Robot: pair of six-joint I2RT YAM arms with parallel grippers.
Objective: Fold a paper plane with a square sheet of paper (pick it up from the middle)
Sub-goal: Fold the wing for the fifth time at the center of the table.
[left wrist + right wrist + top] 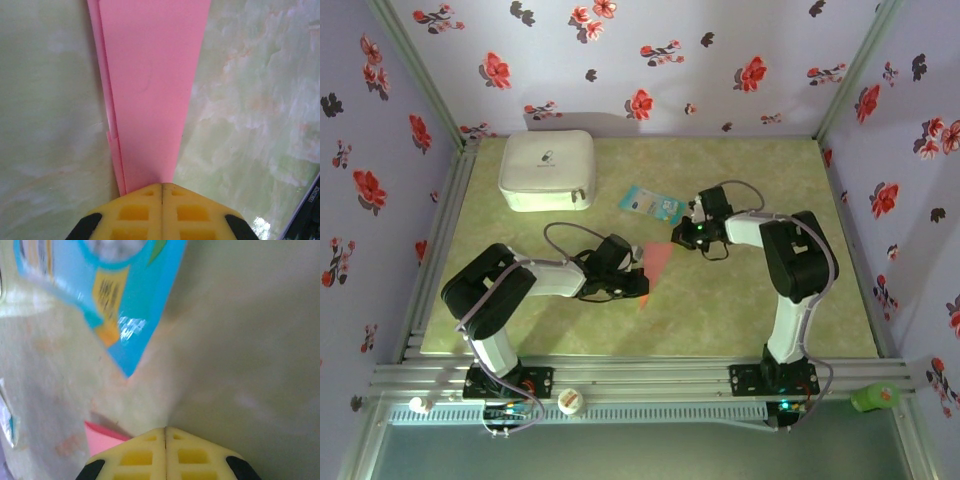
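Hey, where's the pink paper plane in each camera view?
Top external: paper plane at table centre, below the light-blue packet.
Left wrist: paper plane runs from the top edge down to the left gripper.
Right wrist: its pink corner at lower left, beside the right gripper.
Shared landmark: green marbled tabletop.

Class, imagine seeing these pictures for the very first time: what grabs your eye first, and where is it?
The folded pink paper, a long taper mid-table, lies between the left gripper and right gripper, both shut. Then the white case at the far left, with a light-blue packet beside it.
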